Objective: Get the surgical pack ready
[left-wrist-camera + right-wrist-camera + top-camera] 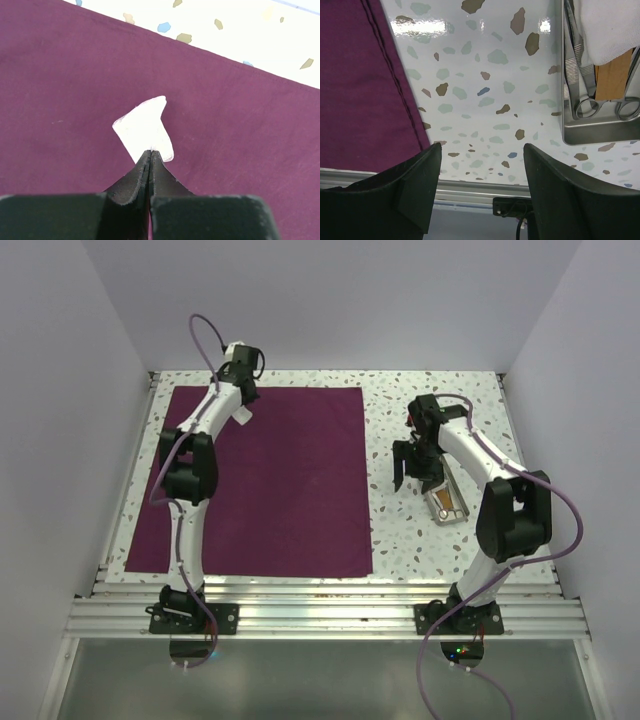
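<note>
Calls for a corner pinch on the soft, limp purple-maroon fabric sheet (290, 480), with left gripper (151, 152) clamped on small white slip (142, 127), right gripper (482, 147) agape.

Nothing readable anywhere - no text, label or number. The white tag (144, 131) over the surgical pack (60, 90) looks blank - the metal tray (600, 134) shows no legible marking.

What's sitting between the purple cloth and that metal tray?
Nothing; just bare speckled tabletop between purple cloth and metal tray, as the right wrist view shows.
</note>
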